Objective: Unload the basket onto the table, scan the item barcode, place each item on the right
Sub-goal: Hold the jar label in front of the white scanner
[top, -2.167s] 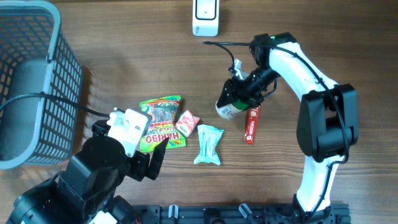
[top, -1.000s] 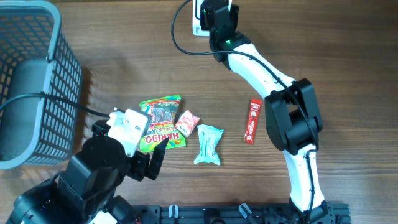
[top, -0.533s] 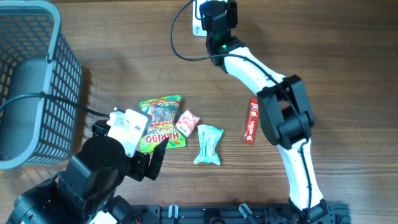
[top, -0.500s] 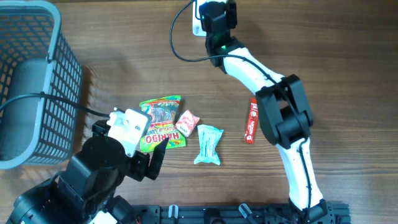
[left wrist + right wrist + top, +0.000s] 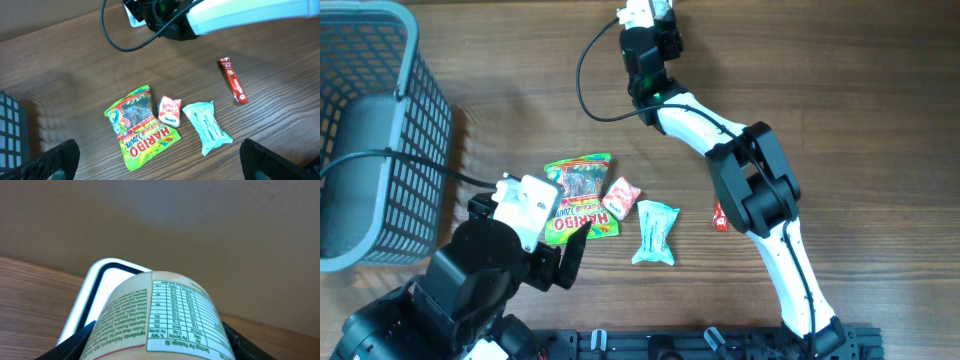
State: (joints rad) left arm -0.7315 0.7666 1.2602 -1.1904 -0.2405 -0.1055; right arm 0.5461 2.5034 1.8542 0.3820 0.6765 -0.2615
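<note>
White-labelled jar (image 5: 160,317), long axis toward scanner (image 5: 82,297)

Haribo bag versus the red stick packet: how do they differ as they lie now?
The Haribo bag is wide, green and crinkled; the red stick packet is slim and long. The Haribo bag has a small red-and-white candy against its edge; the red stick packet lies alone. Both lie flat on the table, ungripped.
</note>
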